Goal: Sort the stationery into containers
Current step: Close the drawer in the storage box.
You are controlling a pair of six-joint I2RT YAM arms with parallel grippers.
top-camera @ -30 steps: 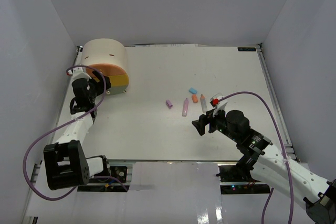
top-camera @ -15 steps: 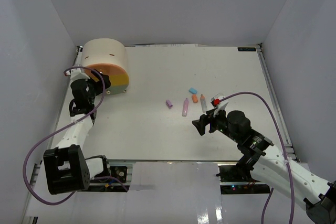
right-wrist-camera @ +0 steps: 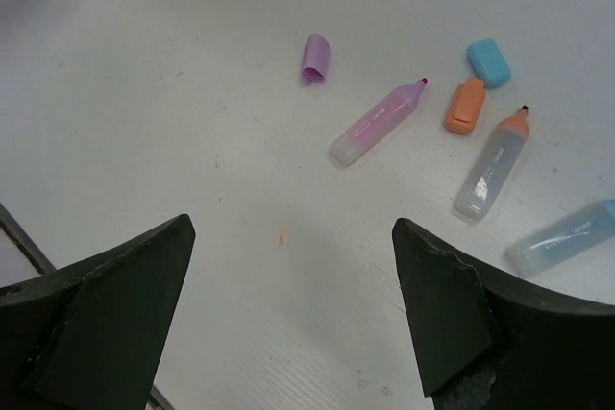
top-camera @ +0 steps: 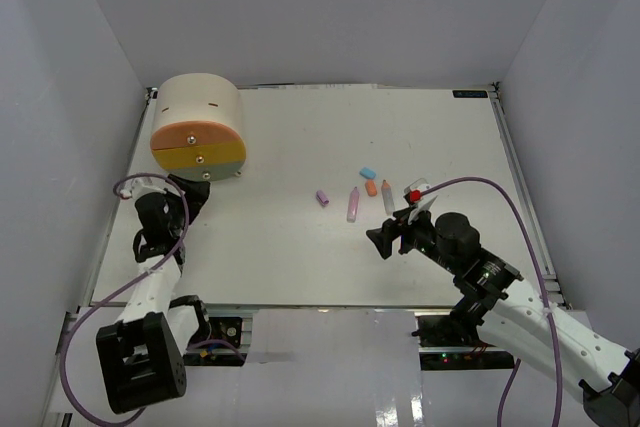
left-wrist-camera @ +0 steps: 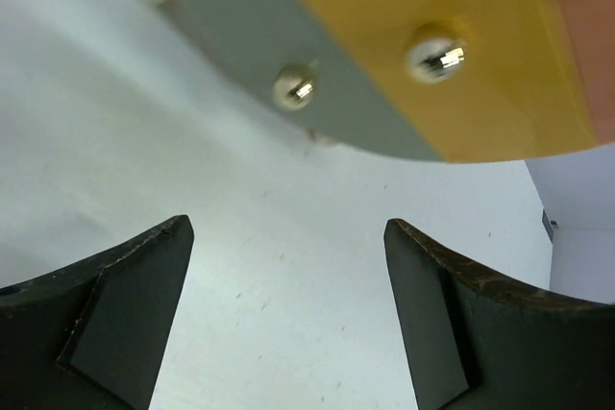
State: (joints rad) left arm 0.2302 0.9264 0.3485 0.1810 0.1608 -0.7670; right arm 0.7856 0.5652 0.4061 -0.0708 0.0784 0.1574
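The stationery lies right of the table's middle: a purple cap (top-camera: 322, 197) (right-wrist-camera: 315, 57), a purple marker (top-camera: 353, 204) (right-wrist-camera: 377, 123), an orange cap (top-camera: 371, 188) (right-wrist-camera: 465, 107), a blue cap (top-camera: 367, 172) (right-wrist-camera: 488, 62), an orange-tipped marker (top-camera: 388, 197) (right-wrist-camera: 492, 164) and a blue marker (right-wrist-camera: 562, 237). My right gripper (top-camera: 385, 237) (right-wrist-camera: 293, 226) hovers open just near of them, empty. The containers are drawers of a beige cabinet (top-camera: 197, 112) at the far left: peach (top-camera: 188, 137), yellow (top-camera: 200, 156) (left-wrist-camera: 461, 93), grey-green (left-wrist-camera: 250, 36). All look shut. My left gripper (top-camera: 188, 195) (left-wrist-camera: 286, 228) is open and empty, a short way in front of them.
Grey walls enclose the table on three sides. A metal rail (top-camera: 525, 197) runs along the right edge. Purple cables (top-camera: 500, 187) trail from both arms. Each drawer front carries a small round knob (left-wrist-camera: 434, 53).
My left gripper has drawn back from the cabinet front toward the near edge, still open. The right arm and the stationery have not moved.
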